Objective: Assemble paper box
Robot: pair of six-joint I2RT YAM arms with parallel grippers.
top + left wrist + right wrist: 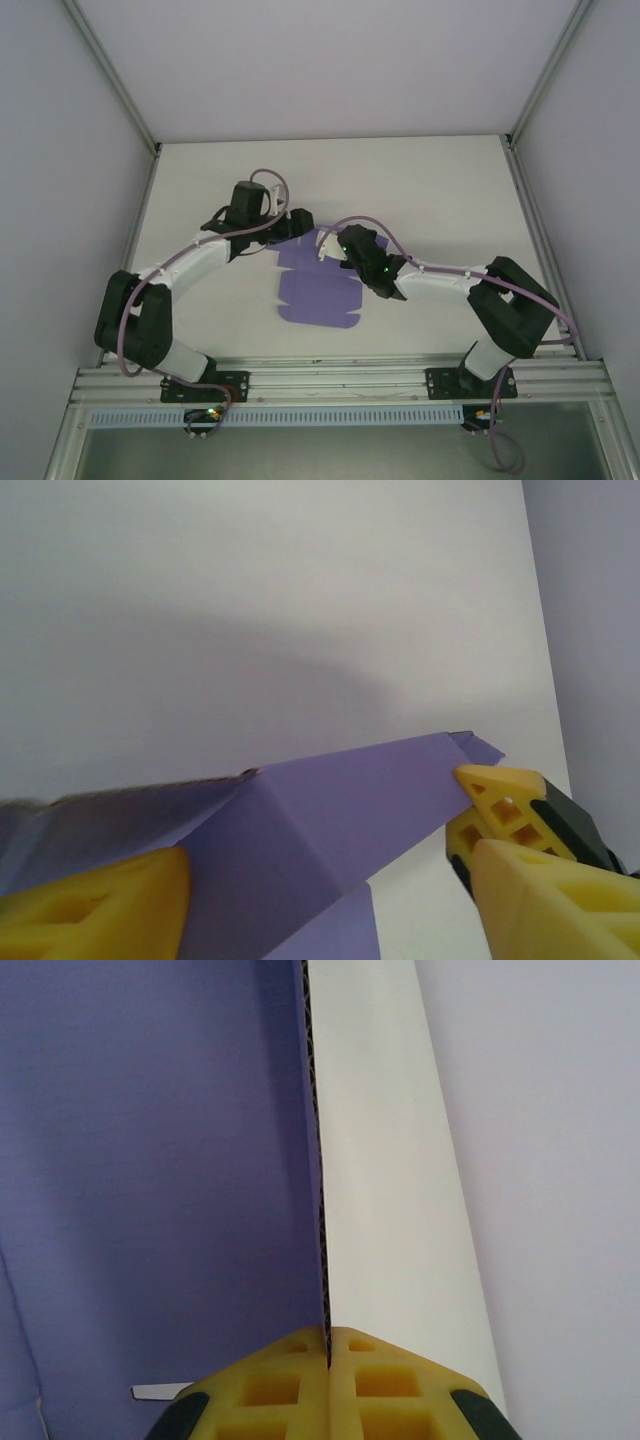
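Note:
The paper box (pixel 318 295) is a flat purple die-cut sheet lying mid-table, its far flaps lifted. My right gripper (pixel 328 246) is shut on a raised flap. In the right wrist view that flap stands edge-on between the closed pads (pixel 290 1370), purple face (pixel 150 1160) to the left and white table top to the right. My left gripper (pixel 297 222) is at the sheet's far edge. In the left wrist view a folded purple flap (pixel 330 800) lies between its yellow fingers (pixel 560 900), which stand wide apart. The right gripper's fingertips (pixel 495 798) pinch that flap's end.
The white table (pixel 420 190) is walled by pale panels at the left, right and back. An aluminium rail (pixel 340 380) with both arm bases runs along the near edge. Both arms reach inward and meet over the sheet's far end.

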